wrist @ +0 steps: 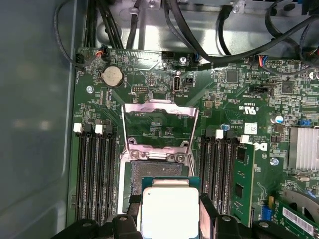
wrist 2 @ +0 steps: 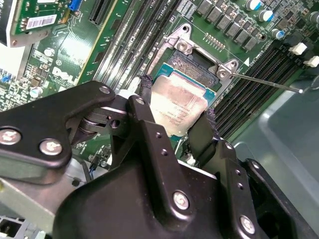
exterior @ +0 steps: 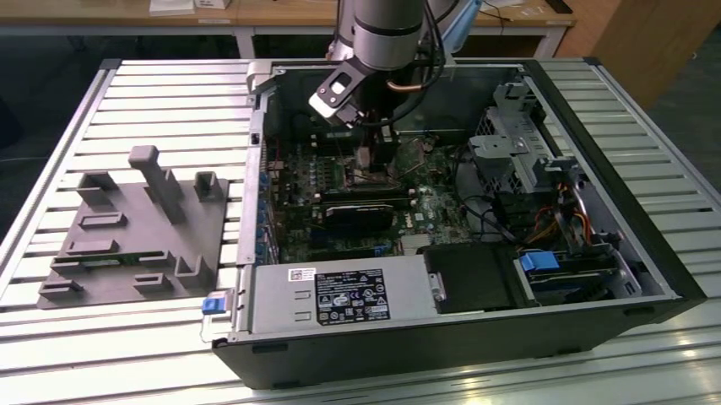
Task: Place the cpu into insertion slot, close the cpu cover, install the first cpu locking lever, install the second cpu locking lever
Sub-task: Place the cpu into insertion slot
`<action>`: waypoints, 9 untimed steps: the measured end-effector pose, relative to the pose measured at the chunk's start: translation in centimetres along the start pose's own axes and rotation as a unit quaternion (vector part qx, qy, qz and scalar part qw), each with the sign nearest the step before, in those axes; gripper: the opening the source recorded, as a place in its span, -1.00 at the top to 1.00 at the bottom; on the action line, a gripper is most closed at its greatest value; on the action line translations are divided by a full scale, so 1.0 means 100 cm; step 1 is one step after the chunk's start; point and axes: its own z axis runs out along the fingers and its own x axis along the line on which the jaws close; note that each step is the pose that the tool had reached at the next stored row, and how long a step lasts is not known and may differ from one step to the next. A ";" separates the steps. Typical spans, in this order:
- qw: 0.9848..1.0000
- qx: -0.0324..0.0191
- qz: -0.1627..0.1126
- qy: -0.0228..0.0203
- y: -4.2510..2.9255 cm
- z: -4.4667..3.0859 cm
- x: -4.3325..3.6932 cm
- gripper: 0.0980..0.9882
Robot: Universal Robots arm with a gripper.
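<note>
**Holding the cpu over the open socket: step one in hand, three not begun**

A slatted metal table [exterior: 147,93] carries an open computer case [exterior: 631,211]. A grey moulded fixture [exterior: 135,228] lies beside the case, toward the exterior view's left. The arm [exterior: 383,34] reaches down into the case over the motherboard [wrist: 234,99].

On that board, the insertion slot [wrist: 144,172] sits between two banks of memory slots [wrist: 94,169]. Its contact field is bare and exposed. The cpu cover [wrist: 159,107] stands swung open on the far side of the slot, with green board showing through its square cut-out. Closing it has not started.

The cpu [wrist 2: 182,99] is clamped in the gripper [wrist 2: 177,112], silvery top facing the cameras. One black finger [wrist 2: 145,87] presses on each of two opposite edges. In both wrist views the chip overlaps the near part of the slot and leaves the far part of the contact field uncovered. I judge it to be above the slot and not seated, though the pictures do not settle how much gap remains under it.

A thin wire locking lever [wrist 2: 264,82] juts out from the socket corner, free and unlatched. I cannot pick out the second lever with confidence.

By my reading, the first of four steps is partly done. The cover and both levers remain.
</note>
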 end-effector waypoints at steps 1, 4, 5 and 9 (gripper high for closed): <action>1.000 0.000 0.000 0.000 0.0000 0.0012 0.0001 0.00; 1.000 0.000 0.000 0.000 0.0000 0.0037 0.0005 0.00; 1.000 0.000 0.000 0.000 0.0000 0.0042 0.0006 0.00; 1.000 0.000 0.000 0.000 0.0000 0.0065 0.0015 0.00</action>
